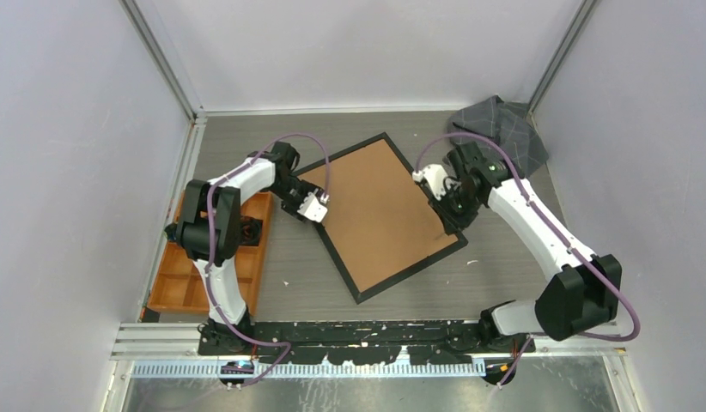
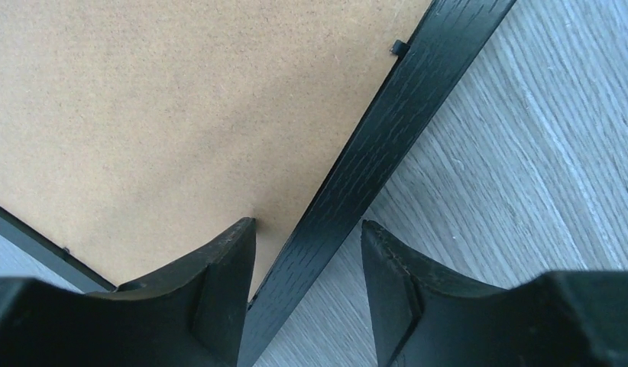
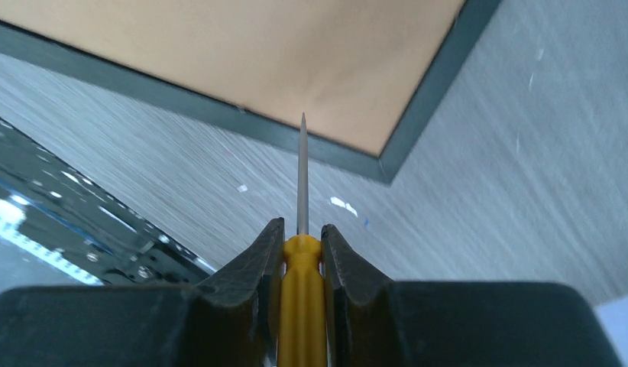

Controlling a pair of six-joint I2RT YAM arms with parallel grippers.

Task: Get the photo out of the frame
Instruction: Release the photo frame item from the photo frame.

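The frame (image 1: 380, 215) lies face down on the table, brown board back up, inside a thin black border. The photo is hidden under the board. My left gripper (image 1: 318, 212) is open at the frame's left edge. In the left wrist view its jaws (image 2: 307, 225) straddle the black border (image 2: 372, 145), one finger over the board and one over the table. My right gripper (image 1: 453, 209) at the frame's right edge is shut on a yellow-handled screwdriver (image 3: 302, 306). The metal tip of the screwdriver is in the air above the frame.
An orange compartment tray (image 1: 191, 279) stands at the left under the left arm. A crumpled grey cloth (image 1: 504, 129) lies at the back right corner. Small white scraps lie on the grey wood-grain table (image 1: 496, 266). Walls close the sides and back.
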